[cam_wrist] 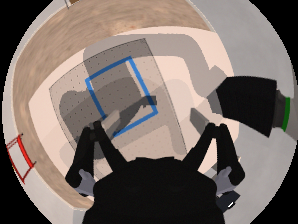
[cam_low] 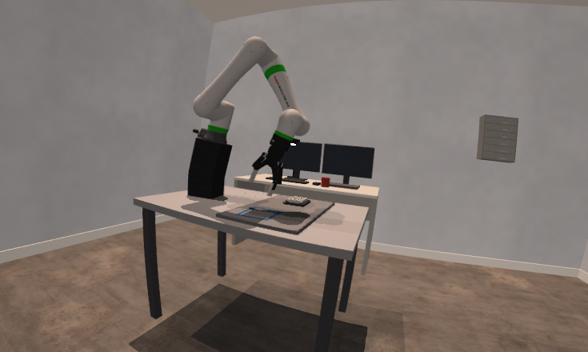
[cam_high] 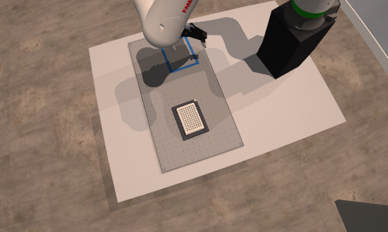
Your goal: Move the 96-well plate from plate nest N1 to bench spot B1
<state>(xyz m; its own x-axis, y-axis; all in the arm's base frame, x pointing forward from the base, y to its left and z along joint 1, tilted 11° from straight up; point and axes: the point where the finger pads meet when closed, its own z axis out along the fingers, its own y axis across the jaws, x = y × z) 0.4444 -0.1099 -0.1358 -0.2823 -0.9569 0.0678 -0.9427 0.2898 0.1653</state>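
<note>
The cream 96-well plate (cam_high: 190, 117) sits flat in the black plate nest (cam_high: 190, 120) on the grey perforated deck (cam_high: 183, 104); it also shows small in the exterior view (cam_low: 297, 200). The blue taped outline (cam_high: 180, 55) lies at the deck's far end, also in the exterior view (cam_low: 257, 213) and the wrist view (cam_wrist: 123, 96). My gripper (cam_low: 264, 178) is open and empty, high above the deck near the outline, well away from the plate. In the wrist view its fingers spread wide. The arm hides part of the outline in the top view.
The black robot pedestal (cam_high: 293, 43) stands on the white table beside the deck's far end. A second desk with two monitors (cam_low: 326, 159) and a red cup (cam_low: 325, 182) stands behind the table.
</note>
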